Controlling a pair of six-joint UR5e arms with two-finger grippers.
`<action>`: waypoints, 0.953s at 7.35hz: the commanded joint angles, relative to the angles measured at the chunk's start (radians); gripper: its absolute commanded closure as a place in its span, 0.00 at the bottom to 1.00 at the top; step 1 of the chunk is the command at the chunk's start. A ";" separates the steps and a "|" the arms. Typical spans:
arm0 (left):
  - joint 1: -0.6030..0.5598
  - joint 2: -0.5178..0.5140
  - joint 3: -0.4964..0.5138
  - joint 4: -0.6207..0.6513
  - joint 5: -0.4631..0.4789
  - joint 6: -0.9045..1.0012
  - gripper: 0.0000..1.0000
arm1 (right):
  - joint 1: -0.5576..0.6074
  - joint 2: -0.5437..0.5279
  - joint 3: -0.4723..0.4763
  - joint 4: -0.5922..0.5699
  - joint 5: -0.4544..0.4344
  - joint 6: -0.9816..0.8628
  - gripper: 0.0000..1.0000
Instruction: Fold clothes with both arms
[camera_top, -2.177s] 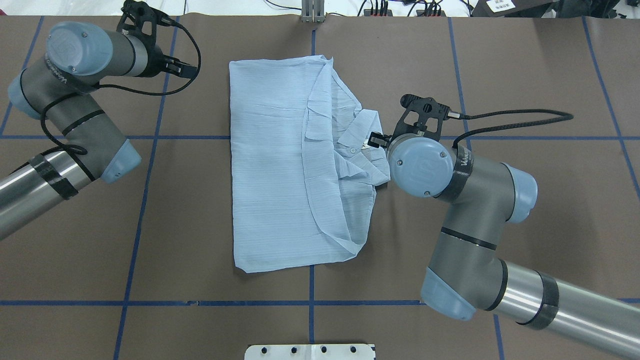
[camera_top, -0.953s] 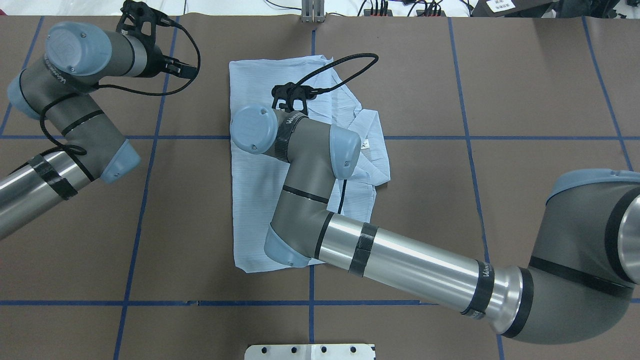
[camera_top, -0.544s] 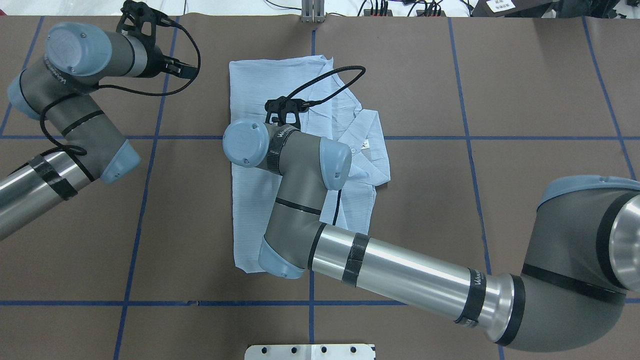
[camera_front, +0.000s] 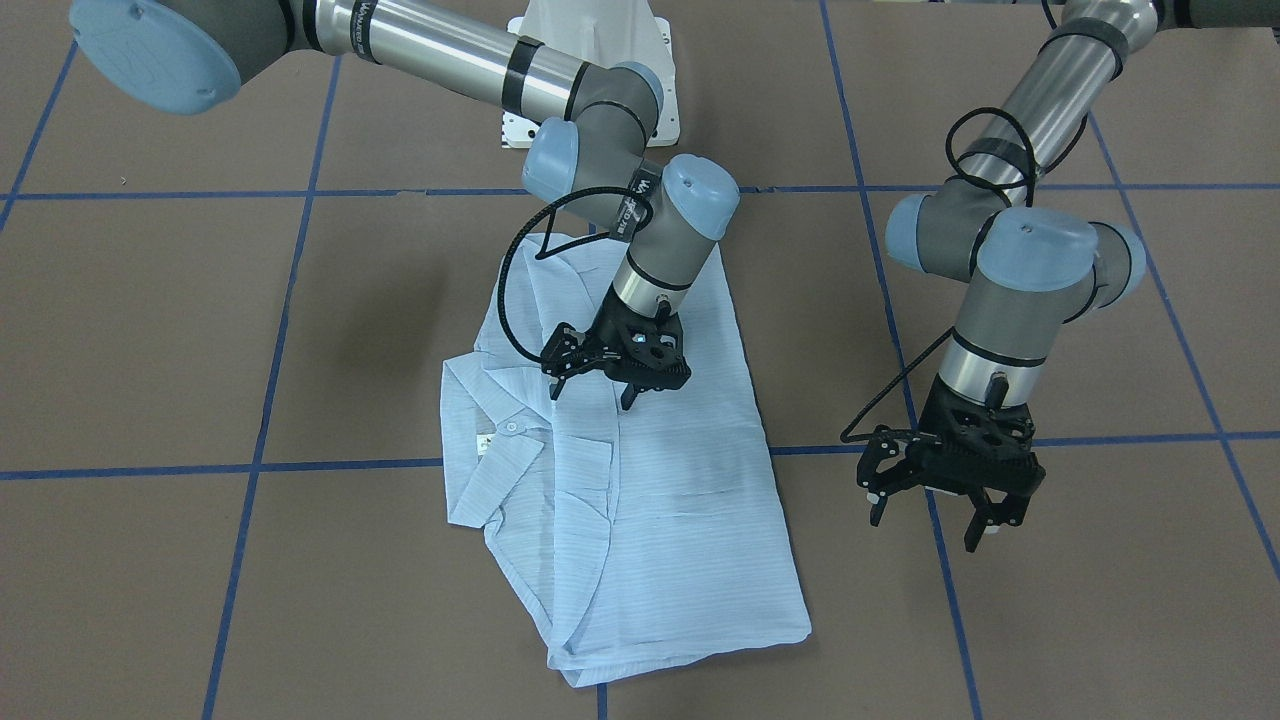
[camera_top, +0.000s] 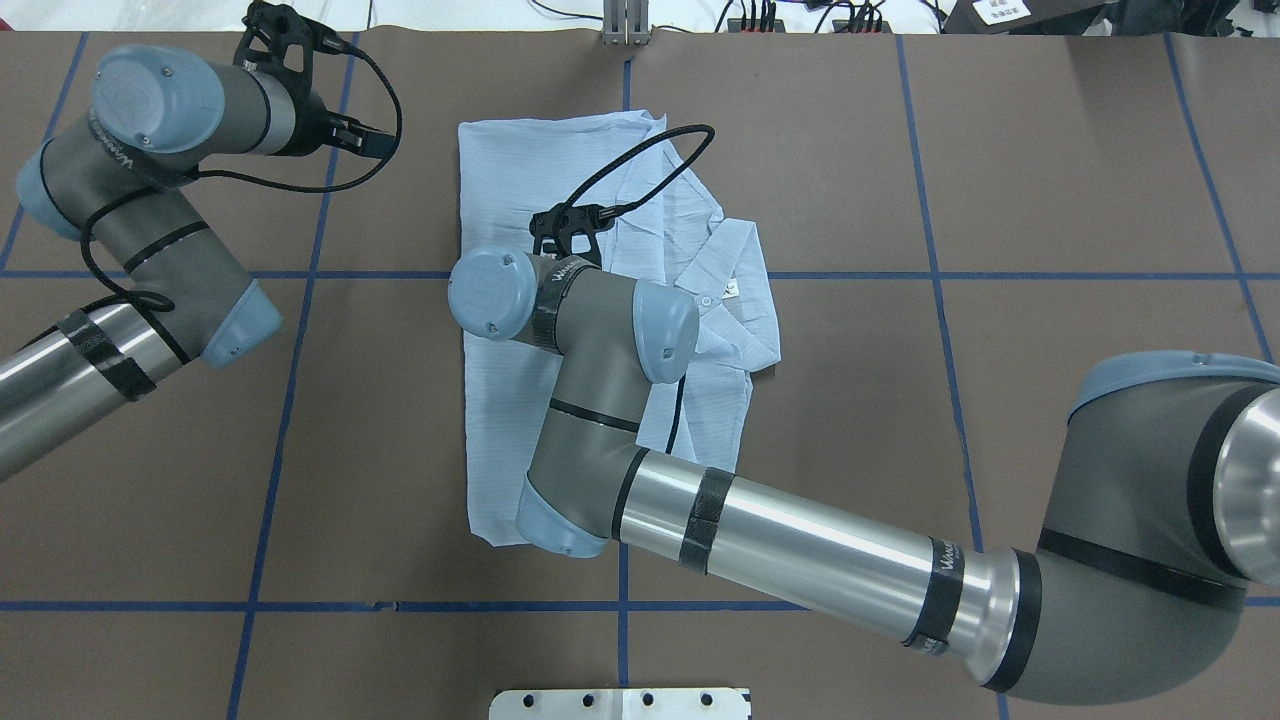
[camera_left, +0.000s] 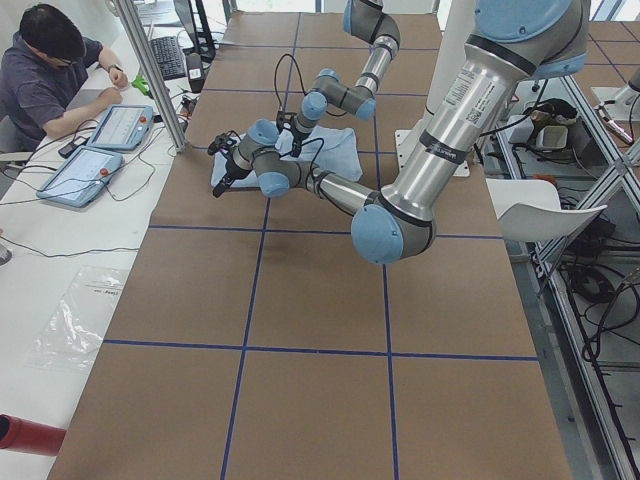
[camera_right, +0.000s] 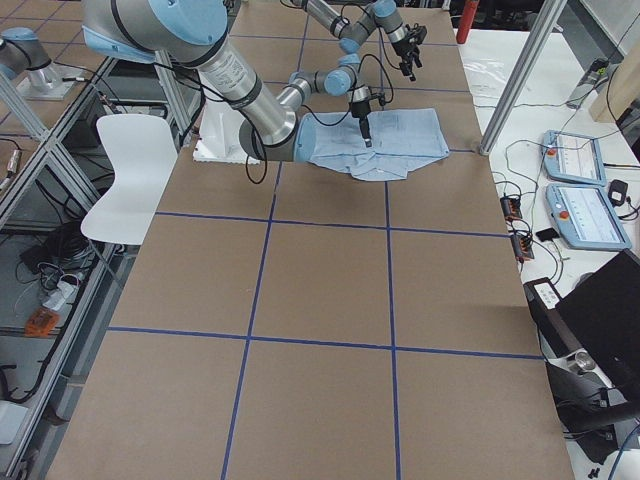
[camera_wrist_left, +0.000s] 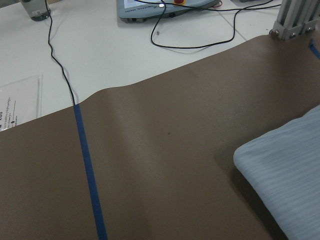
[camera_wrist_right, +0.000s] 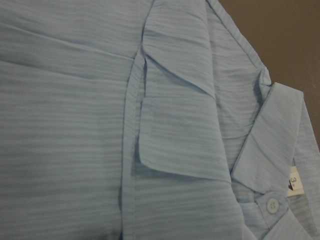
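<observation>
Right gripper (camera_front: 597, 388) has swung in from the shirt's (camera_front: 690, 500) far edge and now hangs over its middle, jaws spread and empty. The shirt lies half-folded on the table (camera_front: 200, 350). Left gripper (camera_front: 930, 528) hovers off to the side, also spread wide. Guessing the right one's lining up the next fold.

Brown table (camera_top: 1000, 400), blue tape grid (camera_top: 380, 274); folded shirt (camera_top: 510, 180) lies flat.

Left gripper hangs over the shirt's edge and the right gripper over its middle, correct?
No. The left gripper hangs over bare table, clear of the shirt, as the front-facing view shows. The right gripper is over the shirt's middle.
</observation>
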 joint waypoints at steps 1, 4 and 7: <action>0.002 0.015 -0.001 -0.002 0.000 -0.003 0.00 | 0.007 0.003 0.002 -0.029 -0.001 -0.044 0.00; 0.002 0.020 -0.011 -0.004 0.000 -0.001 0.00 | 0.006 0.006 0.005 -0.043 0.005 -0.042 0.00; 0.002 0.021 -0.012 -0.004 0.002 -0.001 0.00 | 0.004 0.003 0.005 -0.020 0.008 -0.029 0.00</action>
